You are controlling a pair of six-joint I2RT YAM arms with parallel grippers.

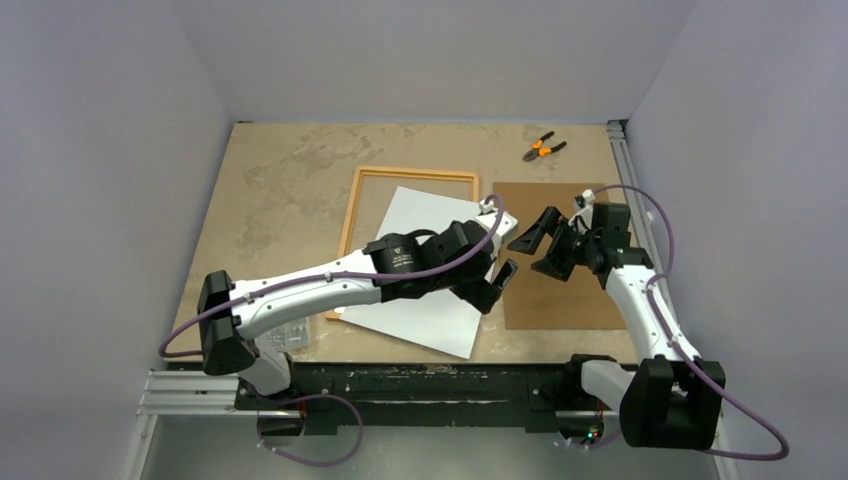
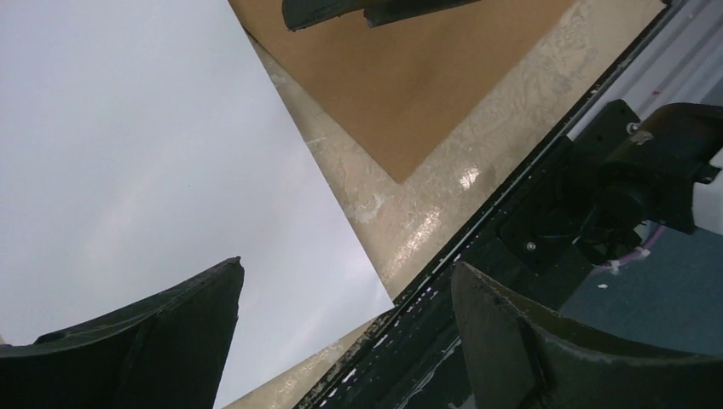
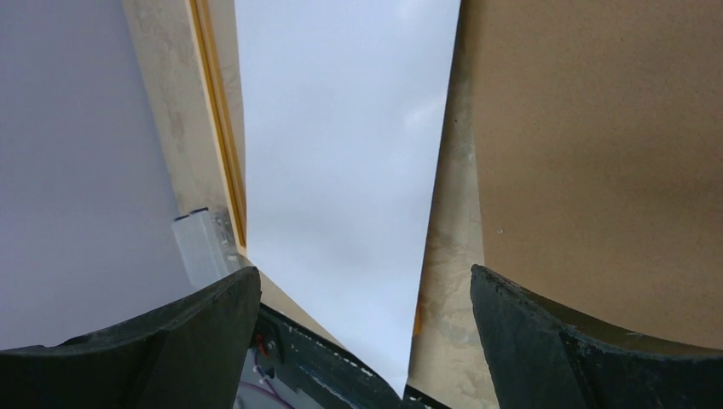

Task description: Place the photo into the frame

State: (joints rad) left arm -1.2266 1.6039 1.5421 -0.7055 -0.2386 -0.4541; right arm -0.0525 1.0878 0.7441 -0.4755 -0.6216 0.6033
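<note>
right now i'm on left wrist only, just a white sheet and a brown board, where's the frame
observer: the frame lies under the photo, which sits skewed across its right and near sides.
operator: where's the other claw
observer: the right claw hangs open above the backing board, near its left edge.
operator: anything else out there
observer: orange-handled pliers lie beyond the backing board, far right.

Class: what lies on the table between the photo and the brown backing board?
Only a bare strip of tabletop, shown best in the right wrist view; photo and board lie apart.
</note>
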